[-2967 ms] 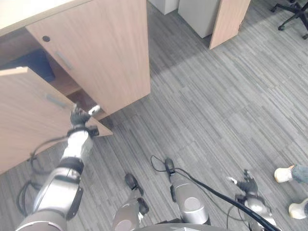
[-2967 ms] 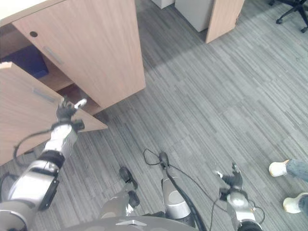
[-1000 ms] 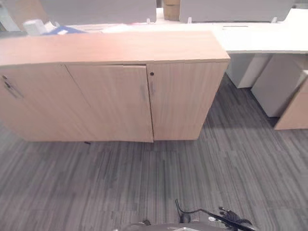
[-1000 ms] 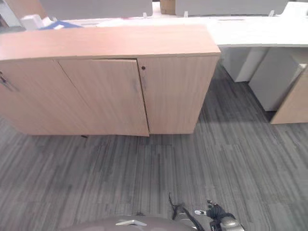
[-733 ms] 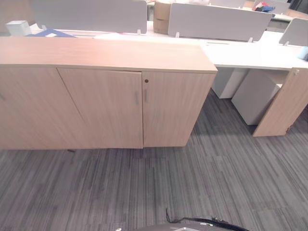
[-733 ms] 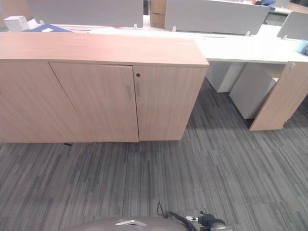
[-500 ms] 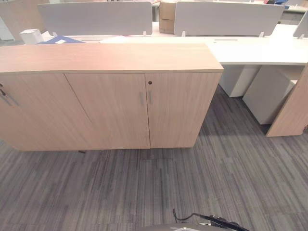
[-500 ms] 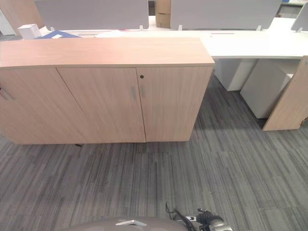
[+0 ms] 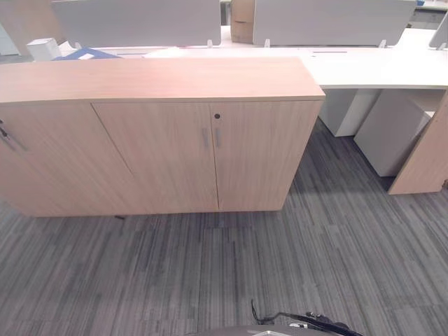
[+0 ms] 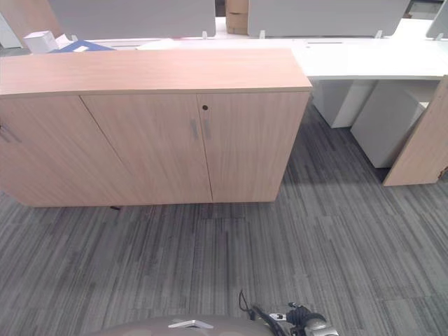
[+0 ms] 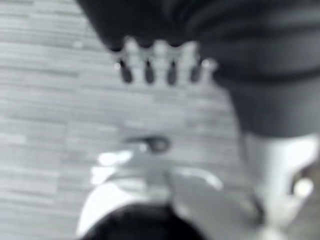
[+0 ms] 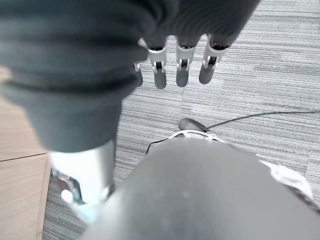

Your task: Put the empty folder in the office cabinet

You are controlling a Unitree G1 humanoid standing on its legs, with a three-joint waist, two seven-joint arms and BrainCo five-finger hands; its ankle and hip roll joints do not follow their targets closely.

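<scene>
Camera shifted slightly since half-second ago; office cabinet point(image 9: 210, 133) doors remain closed, centre frame. Folder likely blue item point(image 9: 84, 53) at 11 o'clock on desk: light, floppy; pinch edge. Left hand point(image 11: 160, 62) and right hand point(image 12: 182, 65) hang relaxed, empty.

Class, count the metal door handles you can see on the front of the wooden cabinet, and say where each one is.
3. Two handles flank the seam between the two rightmost doors of the cabinet, under a round lock. A third is at the left edge; others may lie outside the view.

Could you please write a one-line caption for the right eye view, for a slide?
Wooden office cabinet with its doors closed, standing on grey striped carpet beside a white desk.
</scene>
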